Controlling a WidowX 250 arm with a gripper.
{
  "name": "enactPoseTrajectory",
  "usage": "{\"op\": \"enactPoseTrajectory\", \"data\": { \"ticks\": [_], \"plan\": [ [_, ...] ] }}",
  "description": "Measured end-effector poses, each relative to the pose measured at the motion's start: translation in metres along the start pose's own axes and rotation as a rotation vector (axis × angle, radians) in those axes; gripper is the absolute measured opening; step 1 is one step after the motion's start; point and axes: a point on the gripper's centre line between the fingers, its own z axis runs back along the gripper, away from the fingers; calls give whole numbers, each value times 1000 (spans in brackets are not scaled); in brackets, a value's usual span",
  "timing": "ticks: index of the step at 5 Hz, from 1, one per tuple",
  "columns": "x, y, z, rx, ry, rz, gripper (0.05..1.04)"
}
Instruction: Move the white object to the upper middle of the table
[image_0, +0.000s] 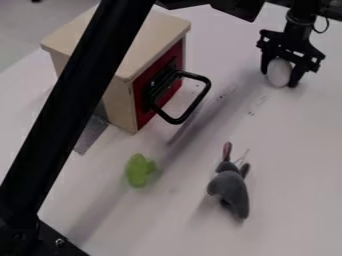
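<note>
At the upper right of the camera view, my gripper (281, 75) hangs low over the white table (294, 145). Between its two fingers is the white object (279, 72), rounded and egg-like, with one finger against each side. Whether its underside touches the table I cannot tell.
A wooden box (120, 60) with a red front and black handle (194, 106) stands upper left. A green toy (138, 170) lies at lower centre-left, a grey mouse toy (231, 190) right of it. A black bar (73, 100) crosses the left side.
</note>
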Motion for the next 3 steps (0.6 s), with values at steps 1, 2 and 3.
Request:
{"op": "enactPoseTrajectory", "data": {
  "ticks": [1, 2, 3],
  "plan": [
    [-5, 0, 11, 2, -4, 31, 1003],
    [-2, -1, 56, -21, -75, 70, 999],
    [-16, 3, 83, -25, -87, 109, 999]
  ]
}}
